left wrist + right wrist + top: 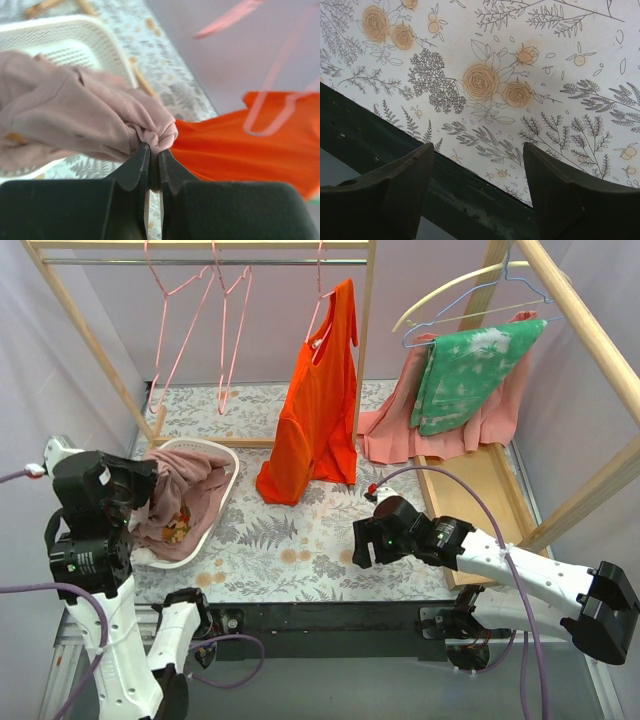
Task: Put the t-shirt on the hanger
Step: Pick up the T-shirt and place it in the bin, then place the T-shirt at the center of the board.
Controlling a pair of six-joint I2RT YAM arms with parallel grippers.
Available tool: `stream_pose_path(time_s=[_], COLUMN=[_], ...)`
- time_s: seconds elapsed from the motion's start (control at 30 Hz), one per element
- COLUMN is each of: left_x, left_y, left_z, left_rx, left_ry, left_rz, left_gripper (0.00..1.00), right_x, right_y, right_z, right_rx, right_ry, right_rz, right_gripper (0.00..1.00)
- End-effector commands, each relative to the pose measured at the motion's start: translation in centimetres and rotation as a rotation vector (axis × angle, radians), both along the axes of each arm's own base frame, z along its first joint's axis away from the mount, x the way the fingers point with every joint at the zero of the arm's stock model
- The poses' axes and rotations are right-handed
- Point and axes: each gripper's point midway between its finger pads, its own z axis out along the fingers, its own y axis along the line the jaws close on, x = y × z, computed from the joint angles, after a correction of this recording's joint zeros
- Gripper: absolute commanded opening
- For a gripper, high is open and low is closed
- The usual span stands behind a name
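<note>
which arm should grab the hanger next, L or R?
Right, probably. The left gripper is shut on the mauve t-shirt beside the white basket. The right gripper is open and empty over the floral cloth, so it is free to reach for a pink wire hanger.

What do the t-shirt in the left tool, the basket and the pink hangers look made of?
T-shirt: soft matte knit, bunching in fine folds at the left tool. Basket: cream plastic, seemingly, with moulded mesh walls. Pink hangers: thin wire, probably coated; too small to confirm.
</note>
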Motion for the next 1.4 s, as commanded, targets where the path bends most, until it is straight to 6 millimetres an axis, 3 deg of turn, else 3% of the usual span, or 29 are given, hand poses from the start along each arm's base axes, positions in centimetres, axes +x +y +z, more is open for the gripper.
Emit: stream_pose_path(time_s=[0.0, 0.03, 0.1, 0.13, 0.17, 0.23, 0.27, 0.33, 0.4, 0.57, 0.67, 0.7, 0.77, 0.8, 0.83, 0.9, 0.93, 1.0, 1.03, 1.1, 1.13, 1.2, 1.23, 1.27, 1.33, 1.37], left_x=[1.5, 0.8, 1.0, -0.6, 0.6, -1.2, -0.7, -1.6, -3.9, -7.1, -5.9, -4.4, -4.0, -1.8, -0.9, -0.6, 0.7, 0.2, 1.0, 0.6, 1.0, 0.5, 0.5, 0.2, 0.4, 0.0], left_y=[-4.1, -4.9, -5.8, -7.5, -8.1, -10.0, -10.7, -11.6, -13.1, -15.9, -15.8, -15.5, -15.5, -15.0, -14.4, -13.9, -12.9, -12.1, -11.0, -9.8, -8.2, -6.5, -5.7, -4.6, -3.9, -3.2], left_z=[6.8, 10.3, 13.6, 17.3, 18.1, 22.4, 23.1, 24.8, 26.9, 28.0, 25.6, 23.5, 20.7, 16.8, 14.8, 10.4, 6.9, 3.5, -0.1, -2.8, -4.3, -4.6, -4.3, -2.7, -1.5, 0.2], left_rx=[0.145, 0.177, 0.237, 0.267, 0.264, 0.317, 0.313, 0.333, 0.380, 0.326, 0.266, 0.204, 0.113, 0.005, -0.043, -0.151, -0.185, -0.207, -0.217, -0.215, -0.179, -0.161, -0.144, -0.105, -0.072, -0.041], left_ry=[-0.143, -0.231, -0.320, -0.426, -0.432, -0.558, -0.569, -0.625, -0.734, -0.863, -0.786, -0.710, -0.625, -0.497, -0.427, -0.288, -0.200, -0.133, -0.045, 0.022, 0.057, 0.078, 0.079, 0.054, 0.055, 0.032], left_rz=[-0.345, -0.381, -0.448, -0.535, -0.583, -0.685, -0.739, -0.791, -0.872, -1.054, -1.072, -1.056, -1.051, -1.017, -0.968, -0.897, -0.811, -0.727, -0.646, -0.557, -0.459, -0.345, -0.295, -0.240, -0.211, -0.178], left_gripper=[0.00, 0.00, 0.00, 0.00, 0.00, 0.00, 0.00, 0.00, 0.00, 0.00, 0.00, 0.00, 0.00, 0.00, 0.00, 0.00, 0.00, 0.00, 0.00, 0.00, 0.00, 0.00, 0.00, 0.00, 0.00, 0.00], right_x=[1.5, 1.7, 2.1, 2.5, 2.7, 3.1, 3.3, 3.8, 4.0, 4.7, 4.7, 4.6, 4.6, 4.5, 4.3, 4.2, 3.8, 3.5, 2.7, 1.7, 1.1, 0.3, -0.6, -0.8, -1.2, -1.1], right_y=[1.9, 1.9, 2.0, 2.3, 2.4, 2.6, 2.7, 3.0, 2.8, 2.5, 2.1, 1.9, 1.8, 1.8, 1.8, 2.0, 2.2, 2.7, 3.3, 4.4, 4.8, 6.0, 6.1, 6.3, 7.3, 7.7], right_z=[3.4, 3.7, 4.7, 5.6, 6.2, 7.9, 8.6, 10.5, 11.7, 15.7, 16.6, 16.7, 16.6, 16.4, 16.2, 15.7, 15.3, 14.0, 13.3, 10.9, 9.9, 7.6, 5.5, 3.8, 2.6, 1.4], right_rx=[0.078, 0.079, 0.091, 0.103, 0.110, 0.131, 0.139, 0.163, 0.163, 0.203, 0.217, 0.219, 0.220, 0.217, 0.218, 0.215, 0.215, 0.211, 0.225, 0.239, 0.239, 0.240, 0.212, 0.184, 0.189, 0.161], right_ry=[-0.077, -0.089, -0.114, -0.134, -0.144, -0.172, -0.187, -0.224, -0.247, -0.322, -0.346, -0.351, -0.349, -0.346, -0.338, -0.324, -0.309, -0.291, -0.262, -0.209, -0.187, -0.134, -0.102, -0.068, -0.054, -0.043], right_rz=[0.009, 0.010, 0.005, 0.005, 0.003, -0.003, 0.001, -0.005, -0.004, -0.022, -0.029, -0.031, -0.032, -0.029, -0.023, -0.014, 0.011, 0.048, 0.092, 0.147, 0.165, 0.196, 0.217, 0.220, 0.248, 0.266], right_gripper=[0.79, 0.79, 0.80, 0.79, 0.79, 0.79, 0.80, 0.79, 0.80, 0.80, 0.80, 0.80, 0.80, 0.80, 0.80, 0.80, 0.80, 0.80, 0.80, 0.78, 0.78, 0.77, 0.77, 0.77, 0.76, 0.76])
